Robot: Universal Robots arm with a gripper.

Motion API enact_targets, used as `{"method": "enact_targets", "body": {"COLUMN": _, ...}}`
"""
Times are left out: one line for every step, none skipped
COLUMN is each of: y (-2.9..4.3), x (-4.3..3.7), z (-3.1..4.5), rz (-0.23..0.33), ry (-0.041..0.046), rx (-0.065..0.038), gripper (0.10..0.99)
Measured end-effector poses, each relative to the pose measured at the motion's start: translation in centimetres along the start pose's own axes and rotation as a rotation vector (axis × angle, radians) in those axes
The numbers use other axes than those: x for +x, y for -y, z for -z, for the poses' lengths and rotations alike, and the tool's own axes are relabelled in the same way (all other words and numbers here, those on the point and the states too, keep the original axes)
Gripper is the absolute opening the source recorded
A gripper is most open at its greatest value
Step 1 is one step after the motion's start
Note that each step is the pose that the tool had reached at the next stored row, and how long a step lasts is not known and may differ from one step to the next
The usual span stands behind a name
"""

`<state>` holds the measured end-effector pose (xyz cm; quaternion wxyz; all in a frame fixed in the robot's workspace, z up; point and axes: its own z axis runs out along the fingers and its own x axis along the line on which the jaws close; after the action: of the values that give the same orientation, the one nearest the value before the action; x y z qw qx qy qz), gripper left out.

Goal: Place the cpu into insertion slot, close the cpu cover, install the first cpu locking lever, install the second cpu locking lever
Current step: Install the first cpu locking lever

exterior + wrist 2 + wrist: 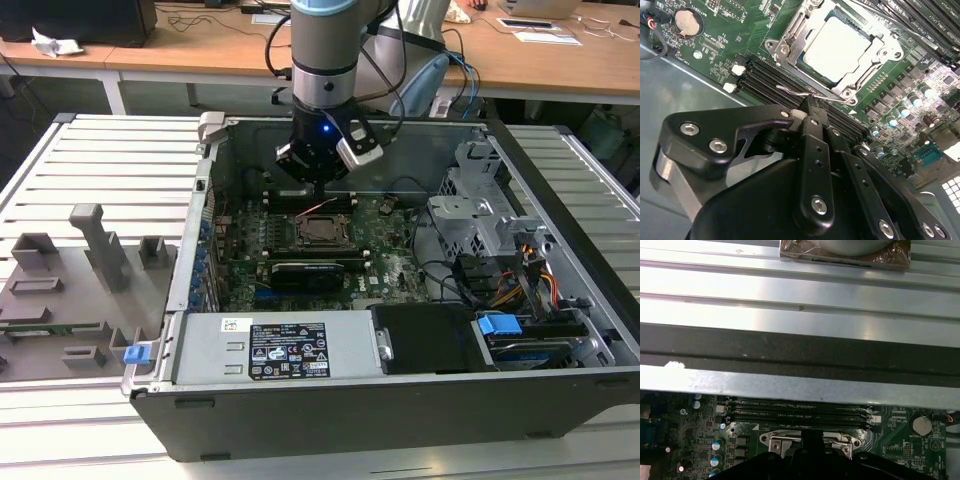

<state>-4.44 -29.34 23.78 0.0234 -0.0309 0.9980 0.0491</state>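
Gripping locking lever; cpu seated.

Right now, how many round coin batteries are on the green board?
1. The coin battery lies on the green board, near its edge. Others may be hidden.

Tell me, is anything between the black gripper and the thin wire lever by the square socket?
Nothing visible does. The black gripper has its tip right at the thin silvery wire locking lever, beside the metal-rimmed square insertion slot.
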Motion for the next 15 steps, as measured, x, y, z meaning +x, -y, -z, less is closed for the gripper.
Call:
{"method": "enact_targets", "body": {"y": 0.0, "x": 0.0, "z": -0.01, "rz": 0.0, "ry": -0.0002, "rx": 0.0, "gripper": 0.106}}
{"method": "enact_targets", "body": {"y": 0.0, "x": 0.0, "z": -0.03, "rz": 0.0, "ry": -0.0003, "rx": 0.0, "gripper": 0.106}}
{"method": "enact_targets", "body": {"y": 0.0, "x": 0.0, "z": -0.05, "rz": 0.0, "ry": -0.0003, "rx": 0.0, "gripper": 0.106}}
{"method": "enact_targets", "body": {"y": 0.01, "x": 0.0, "z": -0.06, "rz": 0.0, "ry": -0.0003, "rx": 0.0, "gripper": 0.106}}
{"method": "enact_targets", "body": {"y": 0.01, "x": 0.0, "z": -0.06, "rz": 0.0, "ry": -0.0003, "rx": 0.0, "gripper": 0.106}}
{"method": "enact_targets", "body": {"y": 0.01, "x": 0.0, "z": -0.09, "rz": 0.0, "ry": -0.0003, "rx": 0.0, "gripper": 0.106}}
{"method": "enact_targets", "body": {"y": 0.01, "x": 0.0, "z": -0.12, "rz": 0.0, "ry": -0.0003, "rx": 0.0, "gripper": 0.106}}
{"method": "enact_targets", "body": {"y": 0.01, "x": 0.01, "z": -0.16, "rz": 0.0, "ry": -0.0002, "rx": 0.0, "gripper": 0.106}}
{"method": "enact_targets", "body": {"y": 0.02, "x": 0.0, "z": -0.21, "rz": 0.0, "ry": -0.0005, "rx": 0.0, "gripper": 0.106}}
{"method": "enact_targets", "body": {"y": 0.03, "x": -0.02, "z": -0.25, "rz": 0.0, "ry": -0.0008, "rx": 0.0, "gripper": 0.106}}
{"method": "enact_targets", "body": {"y": 0.04, "x": -0.06, "z": -0.32, "rz": 0.0, "ry": -0.0009, "rx": 0.0, "gripper": 0.106}}
{"method": "enact_targets", "body": {"y": 0.04, "x": -0.1, "z": -0.36, "rz": 0.0, "ry": -0.001, "rx": 0.0, "gripper": 0.106}}
{"method": "enact_targets", "body": {"y": 0.05, "x": -0.17, "z": -0.41, "rz": 0.0, "ry": -0.001, "rx": 0.0, "gripper": 0.106}}
{"method": "enact_targets", "body": {"y": 0.05, "x": -0.26, "z": -0.47, "rz": 0.0, "ry": -0.001, "rx": 0.0, "gripper": 0.106}}
{"method": "enact_targets", "body": {"y": 0.05, "x": -0.4, "z": -0.56, "rz": 0.0, "ry": -0.001, "rx": 0.0, "gripper": 0.106}}
